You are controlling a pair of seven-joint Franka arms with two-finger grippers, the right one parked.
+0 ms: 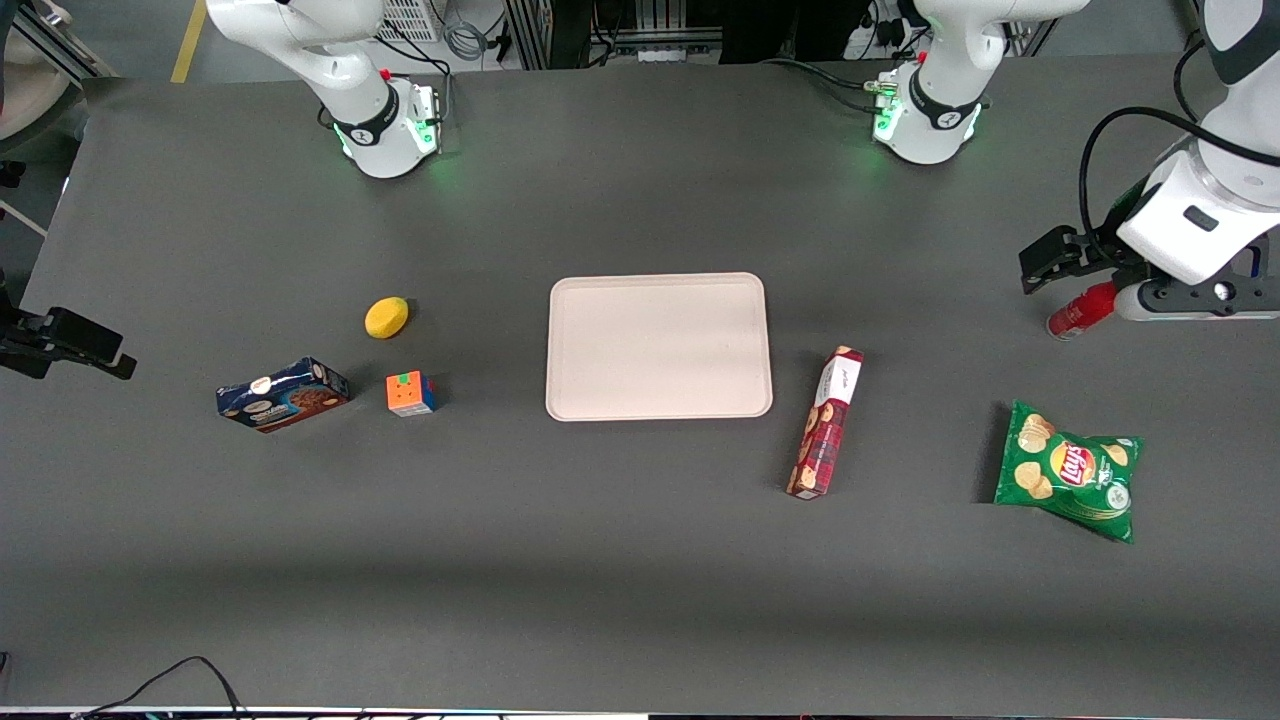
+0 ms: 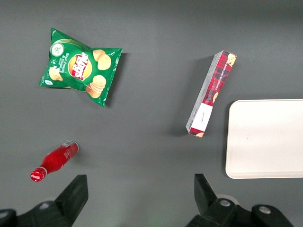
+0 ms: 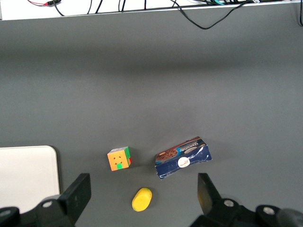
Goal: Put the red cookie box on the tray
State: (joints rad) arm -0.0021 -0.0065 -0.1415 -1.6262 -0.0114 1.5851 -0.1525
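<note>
The red cookie box point(image 1: 826, 422) lies flat on the dark table beside the tray point(image 1: 660, 345), toward the working arm's end. Its white end section points away from the front camera. It also shows in the left wrist view point(image 2: 212, 93), next to the tray point(image 2: 265, 139). The tray is bare. My left gripper point(image 1: 1058, 260) hangs above the table at the working arm's end, well apart from the box. In the left wrist view the gripper point(image 2: 139, 191) is open and empty, with bare table between its fingers.
A green chips bag point(image 1: 1070, 470) lies toward the working arm's end, past the box. A red bottle point(image 1: 1080, 310) lies under the gripper. A lemon point(image 1: 386, 317), a colour cube point(image 1: 411, 393) and a dark-blue cookie box point(image 1: 282, 394) lie toward the parked arm's end.
</note>
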